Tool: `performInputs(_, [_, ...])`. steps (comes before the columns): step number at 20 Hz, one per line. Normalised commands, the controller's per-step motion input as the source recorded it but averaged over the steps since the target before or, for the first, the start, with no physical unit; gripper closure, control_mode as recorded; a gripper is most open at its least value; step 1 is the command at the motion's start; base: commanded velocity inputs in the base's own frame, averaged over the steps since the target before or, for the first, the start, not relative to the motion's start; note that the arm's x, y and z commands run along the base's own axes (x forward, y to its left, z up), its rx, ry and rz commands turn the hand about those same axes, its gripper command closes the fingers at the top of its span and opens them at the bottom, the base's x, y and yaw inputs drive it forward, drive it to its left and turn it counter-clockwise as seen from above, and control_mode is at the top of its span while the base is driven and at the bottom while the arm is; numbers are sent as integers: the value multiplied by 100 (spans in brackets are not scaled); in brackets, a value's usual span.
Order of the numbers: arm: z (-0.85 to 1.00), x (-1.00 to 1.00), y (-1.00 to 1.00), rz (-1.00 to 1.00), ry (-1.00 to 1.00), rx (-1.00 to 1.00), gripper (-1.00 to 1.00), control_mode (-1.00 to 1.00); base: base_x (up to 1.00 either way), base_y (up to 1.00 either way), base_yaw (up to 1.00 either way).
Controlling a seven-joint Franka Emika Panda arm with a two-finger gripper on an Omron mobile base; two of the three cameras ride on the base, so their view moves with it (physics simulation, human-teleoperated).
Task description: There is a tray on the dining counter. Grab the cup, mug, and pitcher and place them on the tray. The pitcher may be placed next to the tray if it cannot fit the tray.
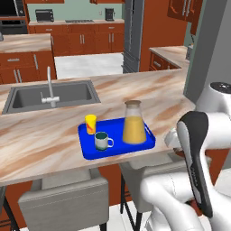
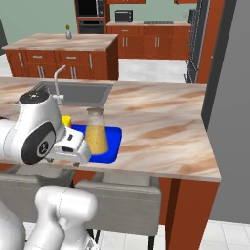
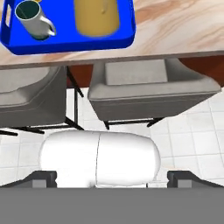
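- Now, the gripper [image 3: 112, 177] has its two dark tips spread wide at the bottom of the hand view, with nothing pinched between them
- At 12 o'clock from the tips in the hand view, two grey stools [image 3: 148, 89] are tucked under the counter edge, the left one cut off by the frame
- Further toward 12 o'clock lies the blue tray [image 3: 65, 43] on the dining counter [image 3: 183, 26]; the top edge crops it
- On the tray, the mug [image 3: 33, 19] sits at 11 o'clock with its handle toward the pitcher [image 3: 96, 17], of which only the orange-filled base shows
- In the left base view all three stand on the tray [image 1: 88, 152]: the cup [image 1: 90, 124] at its 10 o'clock corner, the mug [image 1: 103, 141] at 7 o'clock, the pitcher [image 1: 134, 124] toward 3 o'clock with its brown lid on
- The cup's red-orange mark is too blurred to read
- In the right base view the arm covers the tray's [image 2: 113, 141] left part and most of the cup [image 2: 66, 120]
- The sink [image 1: 67, 94] and faucet [image 1: 50, 88] lie at 11 o'clock from the tray
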Motion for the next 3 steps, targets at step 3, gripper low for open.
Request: performInputs(3, [0,-4,0,0,0,0,-100,-100,0,0,0])
